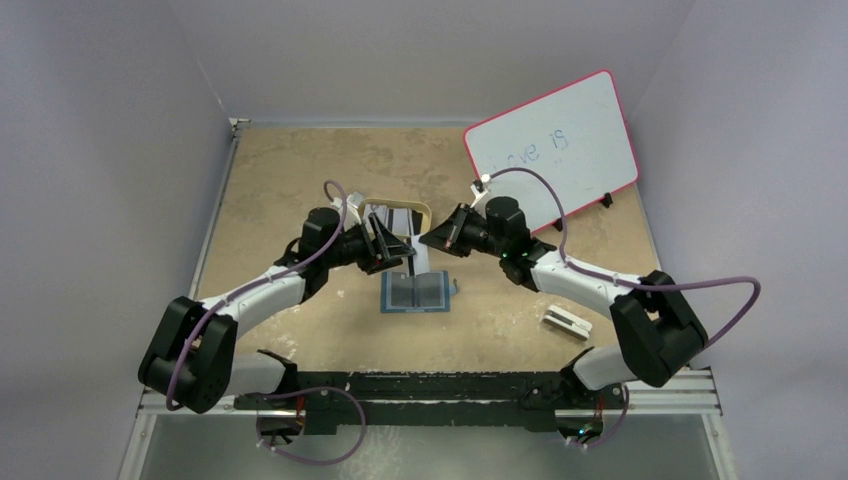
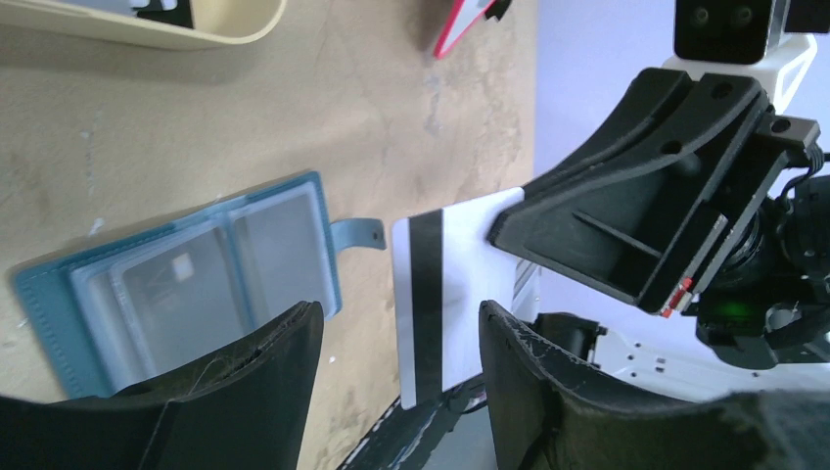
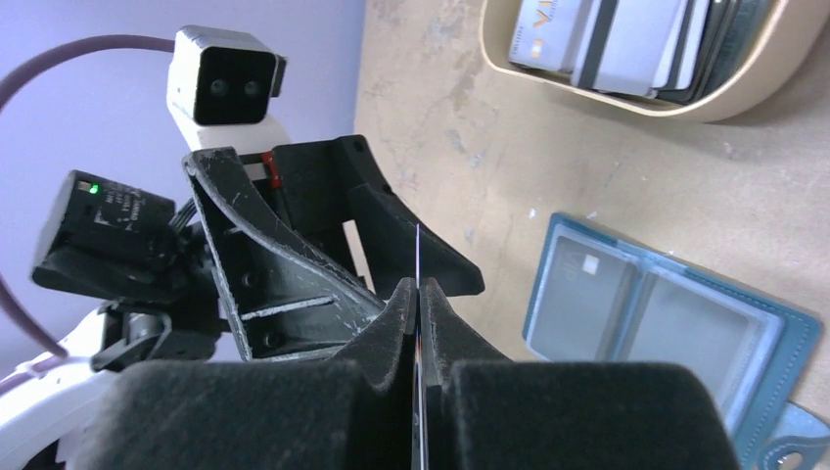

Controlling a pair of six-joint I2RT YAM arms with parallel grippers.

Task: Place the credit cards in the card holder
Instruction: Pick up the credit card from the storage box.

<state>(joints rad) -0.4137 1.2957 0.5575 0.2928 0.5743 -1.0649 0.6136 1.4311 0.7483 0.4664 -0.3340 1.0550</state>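
My right gripper [image 3: 418, 286] is shut on a white credit card with a dark stripe [image 2: 440, 294], held above the table and seen edge-on in the right wrist view [image 3: 418, 245]. My left gripper [image 2: 398, 311] is open, its jaws either side of the card's free end without touching it. In the top view the left gripper [image 1: 392, 245] and the right gripper [image 1: 432, 240] face each other just beyond the card holder [image 1: 415, 293]. The teal-blue card holder lies open and flat [image 2: 186, 284], its tab [image 2: 354, 233] toward the card. Several more cards [image 3: 626, 44] lie in the tan tray.
The tan oval tray [image 1: 424, 212] sits just behind the grippers. A white block with a dark slot [image 1: 567, 322] lies at the right front. A red-framed whiteboard [image 1: 553, 140] leans at the back right. Grey walls enclose the table.
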